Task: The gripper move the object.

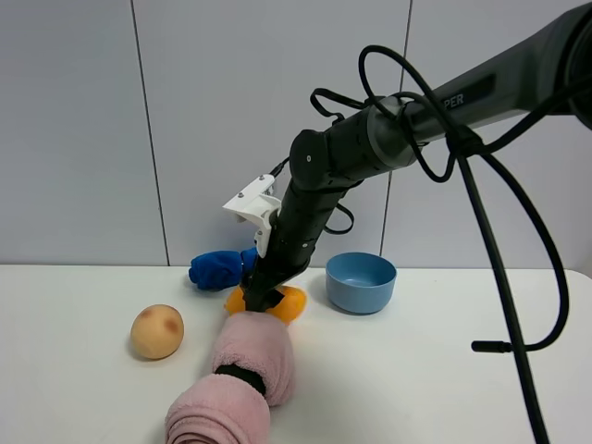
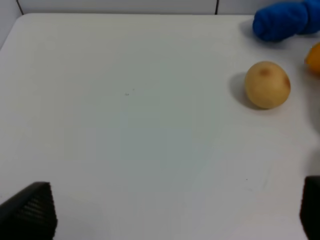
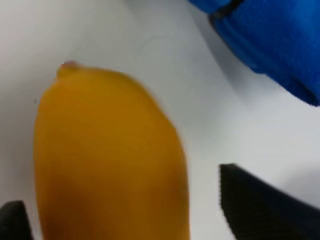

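**Exterior high view.** Bright, even, diffuse light, apparently from overhead. White table (image 1: 74, 388) without glare. Short, soft shadows under the peach (image 1: 157, 331) and the blue bowl (image 1: 360, 282). Faint sheen on the dark arm (image 1: 407, 129). Focus sharp throughout, and no marked bending at the edges.

**Left wrist view.** Paler, slightly hazy and low in contrast. The peach (image 2: 267, 84) is mildly soft, with a dim shadow touching it on the table (image 2: 125, 125). The left fingers (image 2: 27, 212) are dark and blurred in the corners.

**Right wrist view.** Poorest of the three. The mango (image 3: 110, 160) is very close and out of focus, its outline smeared. The blue cloth (image 3: 270, 45) is blurred. The right fingers (image 3: 265, 205) are near-black with little texture. A grey shadow lies on the table beside them.
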{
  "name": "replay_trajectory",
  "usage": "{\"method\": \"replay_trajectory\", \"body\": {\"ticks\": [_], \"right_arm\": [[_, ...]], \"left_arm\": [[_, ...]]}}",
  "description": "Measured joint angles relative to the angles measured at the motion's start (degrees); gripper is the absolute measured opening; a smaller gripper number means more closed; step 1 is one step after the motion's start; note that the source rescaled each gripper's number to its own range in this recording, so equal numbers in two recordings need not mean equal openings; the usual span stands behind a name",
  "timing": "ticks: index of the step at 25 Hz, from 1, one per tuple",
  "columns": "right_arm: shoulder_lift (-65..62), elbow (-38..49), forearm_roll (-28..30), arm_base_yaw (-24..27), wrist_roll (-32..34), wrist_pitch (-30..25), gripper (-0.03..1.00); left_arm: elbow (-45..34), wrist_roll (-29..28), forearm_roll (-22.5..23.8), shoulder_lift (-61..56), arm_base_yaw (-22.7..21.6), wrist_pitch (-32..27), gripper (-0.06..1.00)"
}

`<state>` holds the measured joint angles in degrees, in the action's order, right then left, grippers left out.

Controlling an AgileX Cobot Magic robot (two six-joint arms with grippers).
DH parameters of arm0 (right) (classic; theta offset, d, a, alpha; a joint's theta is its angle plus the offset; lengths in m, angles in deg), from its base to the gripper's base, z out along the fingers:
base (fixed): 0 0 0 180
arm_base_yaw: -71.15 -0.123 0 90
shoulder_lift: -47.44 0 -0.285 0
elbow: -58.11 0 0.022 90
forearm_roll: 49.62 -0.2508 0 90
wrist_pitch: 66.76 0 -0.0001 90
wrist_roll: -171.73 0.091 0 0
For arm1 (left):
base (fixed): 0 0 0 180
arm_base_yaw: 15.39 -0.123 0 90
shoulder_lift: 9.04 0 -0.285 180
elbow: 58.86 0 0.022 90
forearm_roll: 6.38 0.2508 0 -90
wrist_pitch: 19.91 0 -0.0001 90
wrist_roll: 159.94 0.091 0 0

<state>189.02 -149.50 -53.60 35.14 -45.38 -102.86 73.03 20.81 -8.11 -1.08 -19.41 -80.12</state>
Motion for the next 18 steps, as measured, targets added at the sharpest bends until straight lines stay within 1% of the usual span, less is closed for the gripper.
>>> {"method": "replay_trajectory", "body": {"ticks": [2, 4, 9, 11, 13, 15, 16, 18], "right_arm": [[0.00, 0.00, 0.00, 0.00, 0.44, 0.05, 0.47], [0.00, 0.00, 0.00, 0.00, 0.64, 0.12, 0.49], [-2.17, 0.00, -0.34, 0.00, 0.86, -0.12, 0.50], [-4.29, 0.00, -0.42, 0.00, 2.17, -0.30, 0.50], [-7.66, 0.00, -0.48, 0.00, 5.55, -0.71, 0.50], [-12.47, 0.00, -0.02, 0.00, 11.65, -2.32, 0.48], [-14.61, 0.00, 0.91, -0.06, 14.26, -2.83, 0.45], [-19.38, 0.00, 5.19, -0.14, 19.81, -3.20, 0.42]], "left_arm": [[0.00, 0.00, 0.00, 0.00, 0.00, 0.00, 1.00], [0.00, 0.00, 0.00, 0.00, 0.00, 0.00, 1.00], [0.00, 0.00, 0.00, 0.00, 0.00, 0.00, 1.00], [0.00, 0.00, 0.00, 0.00, 0.00, 0.00, 1.00], [0.00, 0.00, 0.00, 0.00, 0.00, 0.00, 1.00], [0.00, 0.00, 0.00, 0.00, 0.00, 0.00, 1.00], [0.00, 0.00, 0.00, 0.00, 0.00, 0.00, 1.00], [0.00, 0.00, 0.00, 0.00, 0.00, 0.00, 1.00]]}}
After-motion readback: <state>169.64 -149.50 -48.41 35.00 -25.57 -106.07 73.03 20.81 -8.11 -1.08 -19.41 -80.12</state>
